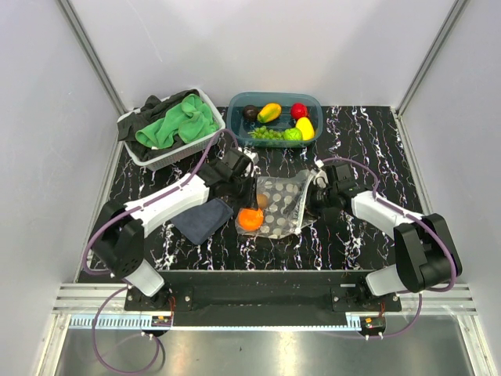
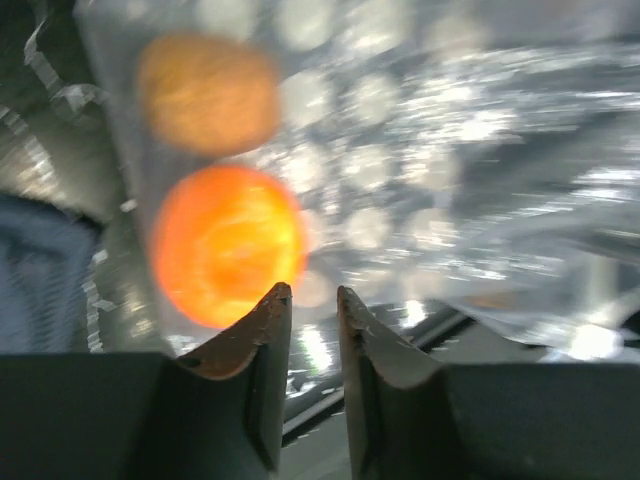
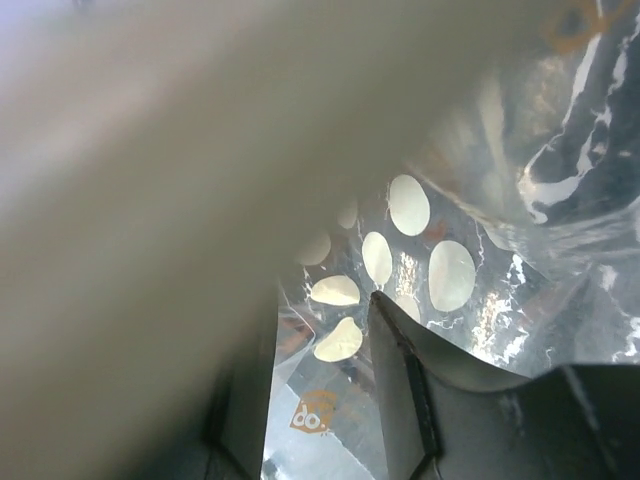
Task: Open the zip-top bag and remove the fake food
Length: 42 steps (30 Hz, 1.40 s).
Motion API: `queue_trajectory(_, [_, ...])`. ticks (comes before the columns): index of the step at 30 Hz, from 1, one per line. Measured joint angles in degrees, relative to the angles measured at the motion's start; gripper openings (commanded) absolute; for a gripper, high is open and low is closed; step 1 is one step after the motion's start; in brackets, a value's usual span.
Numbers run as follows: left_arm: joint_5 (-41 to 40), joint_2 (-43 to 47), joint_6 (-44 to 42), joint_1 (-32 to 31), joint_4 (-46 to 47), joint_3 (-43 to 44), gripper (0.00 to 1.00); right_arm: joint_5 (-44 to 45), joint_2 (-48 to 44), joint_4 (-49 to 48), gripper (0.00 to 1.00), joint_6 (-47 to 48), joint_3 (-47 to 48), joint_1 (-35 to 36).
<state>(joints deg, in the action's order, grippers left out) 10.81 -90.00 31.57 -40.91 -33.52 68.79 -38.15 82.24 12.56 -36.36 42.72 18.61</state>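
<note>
Plastic bag (image 1: pixel 282 205) lies flat between your two grippers, orange fruit (image 1: pixel 250 219) inside. Left gripper (image 2: pixel 312 292) reaches low at its left edge, jaws a slit apart, empty. Right gripper (image 1: pixel 313 190) noses into the right edge; can't tell its grip.

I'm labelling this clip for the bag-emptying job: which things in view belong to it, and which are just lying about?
Job: zip-top bag; orange fake fruit inside it; teal tub holding fake food, probably the drop-off.
Lying about: white basket with green cloth; dark blue cloth.
</note>
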Motion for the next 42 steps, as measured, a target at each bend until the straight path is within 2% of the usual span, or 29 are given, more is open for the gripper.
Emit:
queue_trajectory(4, [-3.7, -1.2, -2.4, 0.5, -3.0, -0.7, 0.23, -1.0, 0.0, -0.5, 0.6, -0.2, -0.4, 0.0])
queue_trajectory(17, [-10.6, -3.3, -5.1, 0.8, -4.0, -4.3, 0.17, -4.1, 2.6, -2.0, 0.7, -0.1, -0.5, 0.0])
queue_trajectory(26, [-5.2, -11.9, -1.6, -1.9, 2.0, -5.4, 0.14, -7.7, 6.9, -8.3, 0.72, -3.1, -3.1, 0.2])
queue_trajectory(28, [-3.8, -13.6, -0.7, -3.3, 2.4, -4.6, 0.14, -8.0, 7.5, -9.2, 0.76, -3.7, -3.3, 0.4])
queue_trajectory(37, [-0.5, -15.4, 1.6, -5.6, 5.0, -1.9, 0.14, -8.7, 9.9, -13.5, 0.84, -5.0, -4.7, 1.0])
queue_trajectory(42, [0.0, -15.5, 1.9, -5.7, 5.5, -1.9, 0.14, -9.1, 9.9, -14.9, 0.85, -5.1, -7.6, 2.5])
